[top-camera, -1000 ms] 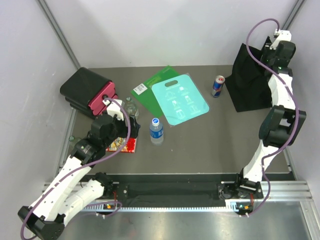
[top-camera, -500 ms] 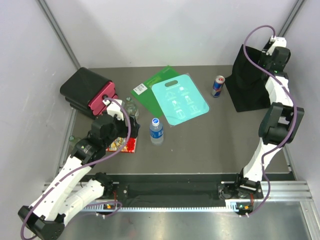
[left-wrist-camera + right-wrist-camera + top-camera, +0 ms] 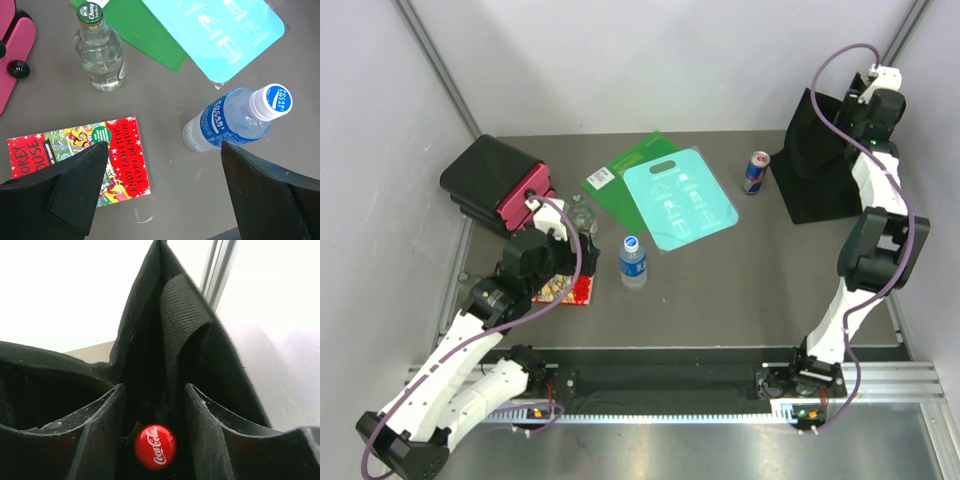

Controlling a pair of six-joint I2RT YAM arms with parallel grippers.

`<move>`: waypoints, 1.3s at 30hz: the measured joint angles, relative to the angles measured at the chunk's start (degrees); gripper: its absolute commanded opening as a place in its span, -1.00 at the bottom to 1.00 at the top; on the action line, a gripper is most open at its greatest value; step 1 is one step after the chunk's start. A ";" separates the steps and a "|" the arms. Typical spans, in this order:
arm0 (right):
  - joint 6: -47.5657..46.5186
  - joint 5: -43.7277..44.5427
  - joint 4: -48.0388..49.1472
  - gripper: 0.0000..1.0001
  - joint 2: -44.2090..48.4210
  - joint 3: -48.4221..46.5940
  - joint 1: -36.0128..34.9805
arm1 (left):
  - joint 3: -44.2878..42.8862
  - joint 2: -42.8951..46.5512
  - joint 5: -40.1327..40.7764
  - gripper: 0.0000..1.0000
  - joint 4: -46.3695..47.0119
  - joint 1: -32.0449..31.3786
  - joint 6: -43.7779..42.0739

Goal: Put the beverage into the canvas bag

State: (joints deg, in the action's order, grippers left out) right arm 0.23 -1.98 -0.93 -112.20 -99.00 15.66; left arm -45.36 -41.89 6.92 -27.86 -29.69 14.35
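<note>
right arm is up at the far right, over the canvas bag (image 3: 815, 175). your right fingers (image 3: 100, 435) sit down in its mouth, with black fabric on both sides. the beverage, a cola bottle (image 3: 155, 446), shows only its red cap, low between the fingers and inside the bag. the fingers are parted, with a dark gap either side of the cap, so nothing is pinched. i read this as the release step, though whether the bottle rests on the bag's bottom you can't tell from here. next move, by my call: lift straight up, clear of the strap (image 3: 182, 320) and soft sides, no snagging. left fingers (image 3: 75, 190) are spread wide and empty over the near-left desk (image 3: 165, 100), with a pocari bottle (image 3: 227, 122) off to their right — a likely next pick.
</note>
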 measured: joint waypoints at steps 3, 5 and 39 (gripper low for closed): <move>0.61 0.59 -0.07 0.06 1.20 0.00 0.00 | 0.00 0.00 -0.02 0.97 0.00 0.00 0.00; 1.01 1.07 -0.33 0.06 2.54 0.00 0.02 | 0.00 0.00 -0.02 0.97 0.00 0.00 0.00; 13.46 15.06 -13.79 0.30 28.06 20.79 -29.44 | 0.00 -0.02 -0.70 0.97 0.02 0.00 0.00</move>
State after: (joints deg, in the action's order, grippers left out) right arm 13.69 13.08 -14.72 -84.14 -78.22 -13.78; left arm -45.36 -41.91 6.22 -27.83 -29.69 14.35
